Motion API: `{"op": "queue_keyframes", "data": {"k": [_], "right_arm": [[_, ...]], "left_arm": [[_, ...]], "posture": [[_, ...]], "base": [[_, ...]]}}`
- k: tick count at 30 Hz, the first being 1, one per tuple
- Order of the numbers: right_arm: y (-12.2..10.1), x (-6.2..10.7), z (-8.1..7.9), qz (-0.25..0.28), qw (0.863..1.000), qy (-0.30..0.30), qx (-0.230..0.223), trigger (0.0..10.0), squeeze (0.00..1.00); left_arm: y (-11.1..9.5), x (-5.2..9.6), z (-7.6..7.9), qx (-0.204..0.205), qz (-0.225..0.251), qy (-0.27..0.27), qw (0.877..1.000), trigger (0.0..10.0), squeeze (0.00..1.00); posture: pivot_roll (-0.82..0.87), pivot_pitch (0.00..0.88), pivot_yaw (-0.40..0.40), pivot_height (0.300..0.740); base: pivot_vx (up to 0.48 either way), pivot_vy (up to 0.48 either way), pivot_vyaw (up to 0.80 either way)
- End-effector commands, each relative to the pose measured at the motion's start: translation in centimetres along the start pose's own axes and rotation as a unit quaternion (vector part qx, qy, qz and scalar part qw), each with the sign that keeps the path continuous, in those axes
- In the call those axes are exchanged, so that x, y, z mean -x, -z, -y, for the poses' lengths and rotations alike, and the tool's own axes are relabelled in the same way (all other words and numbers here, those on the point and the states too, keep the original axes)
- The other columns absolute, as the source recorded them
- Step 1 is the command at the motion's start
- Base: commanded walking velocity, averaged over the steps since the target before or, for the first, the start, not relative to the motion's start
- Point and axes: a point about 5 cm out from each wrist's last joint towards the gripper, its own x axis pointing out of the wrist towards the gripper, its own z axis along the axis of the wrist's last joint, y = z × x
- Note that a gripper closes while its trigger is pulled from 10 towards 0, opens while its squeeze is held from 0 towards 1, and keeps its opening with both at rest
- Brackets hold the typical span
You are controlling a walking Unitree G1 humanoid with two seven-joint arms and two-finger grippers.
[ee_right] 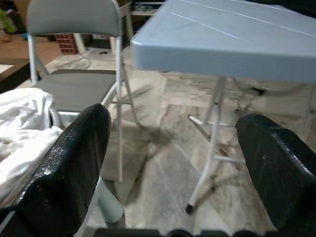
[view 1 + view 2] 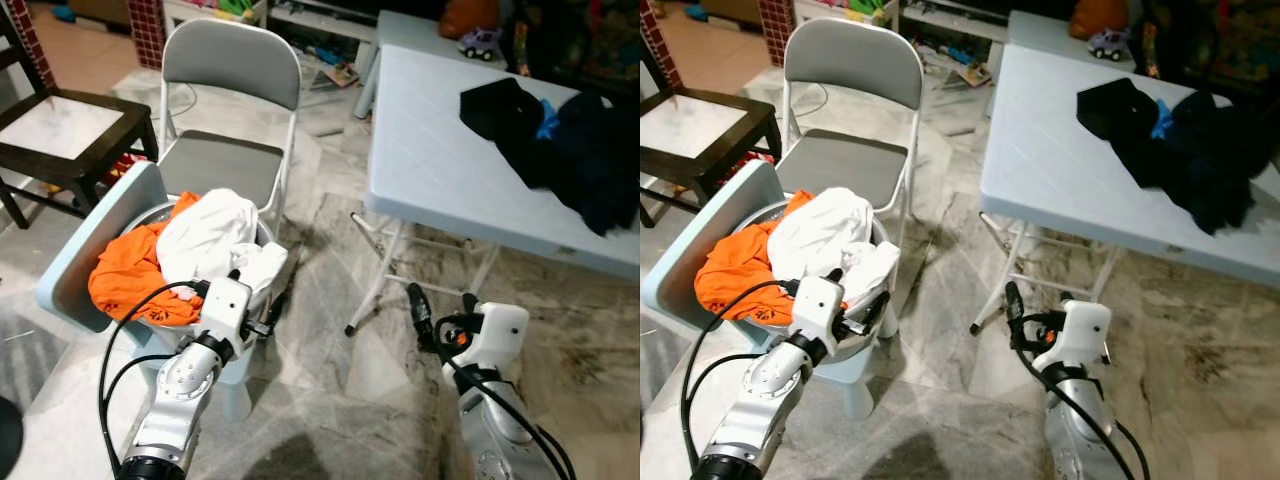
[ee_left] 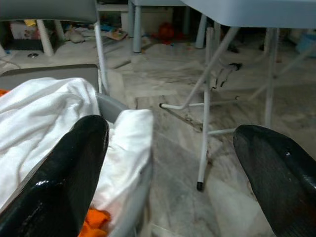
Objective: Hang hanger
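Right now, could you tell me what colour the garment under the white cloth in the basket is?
Orange garment, clearest in the left eye view.

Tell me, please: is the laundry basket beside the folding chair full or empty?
Full. White clothes and an orange garment are heaped above the laundry basket's rim.

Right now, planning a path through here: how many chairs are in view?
3: a grey folding chair behind the laundry, a dark wooden chair at far left, and a pale blue chair holding the laundry.

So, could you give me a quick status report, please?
Left gripper open beside laundry basket. Right gripper open, at about tabletop height in front of table. No hanger seen. Dark clothes on table.
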Motion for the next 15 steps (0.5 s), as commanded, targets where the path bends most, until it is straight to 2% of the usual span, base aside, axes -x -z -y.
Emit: {"op": "queue_keyframes", "data": {"k": [1, 5, 12, 15], "right_arm": [[-0.01, -0.17, -0.81, 0.002, 1.0, -0.014, 0.0, 10.0, 0.0], [0.17, -0.11, -1.38, 0.0, 0.999, -0.036, 0.01, 10.0, 0.0], [0.22, -0.35, -1.47, 0.0, 0.999, -0.037, 0.011, 10.0, 0.0], [0.24, -0.52, -1.46, 0.002, 0.999, -0.035, 0.005, 10.0, 0.0]], "left_arm": [[0.42, 0.39, -0.61, -0.003, -0.011, -0.007, 1.0, 10.0, 0.0], [0.6, 0.35, -0.66, -0.006, -0.02, -0.019, 1.0, 10.0, 0.0], [0.86, 0.18, -0.93, -0.011, -0.03, -0.034, 0.999, 10.0, 0.0], [0.81, 0.12, -1.07, -0.019, -0.031, -0.034, 0.999, 10.0, 0.0]], "posture": [[0.32, 0.114, -0.162, 0.74], [0.32, 0.115, -0.162, 0.74], [0.33, 0.11, -0.159, 0.74], [0.33, 0.107, -0.152, 0.74]], "base": [[0.247, 0.0, 0.0], [0.0, 0.0, 0.0], [0.0, 0.0, 0.76], [0.0, 0.0, 0.39]]}}
